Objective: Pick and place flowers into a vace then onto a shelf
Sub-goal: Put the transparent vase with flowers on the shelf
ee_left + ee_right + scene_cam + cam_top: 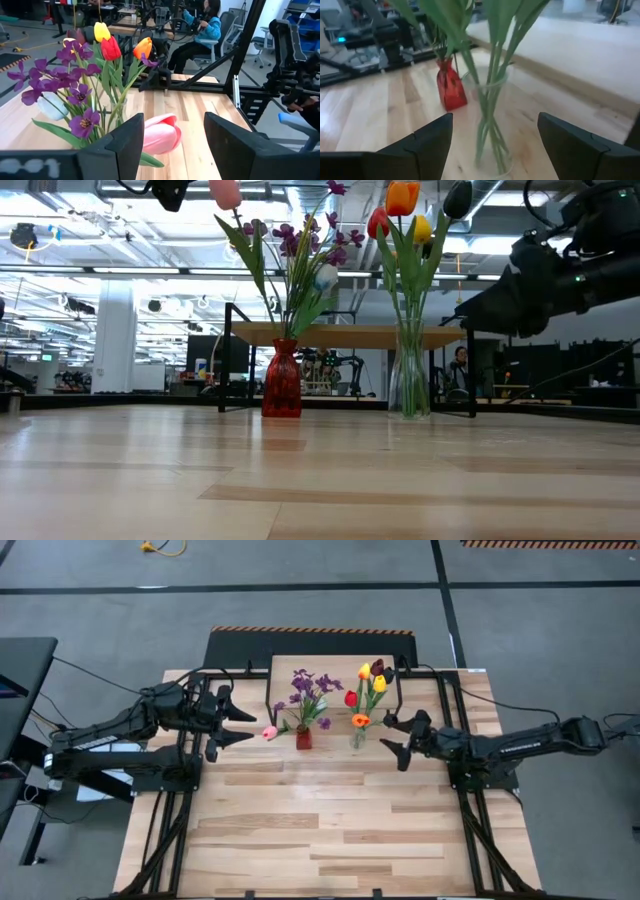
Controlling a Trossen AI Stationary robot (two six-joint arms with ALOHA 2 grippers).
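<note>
You're seeing tulips (368,685) standing in a clear vase (358,738), purple sprigs (308,692) filling the red vase (303,738); right hand (393,738) released, left hand (222,723) half open

One camera looks straight down on the whole table (330,830); another sits at table-top height, facing the room behind. Each wrist camera looks forward, close past its own fingers. All four views share the glass vase (358,738).
</note>
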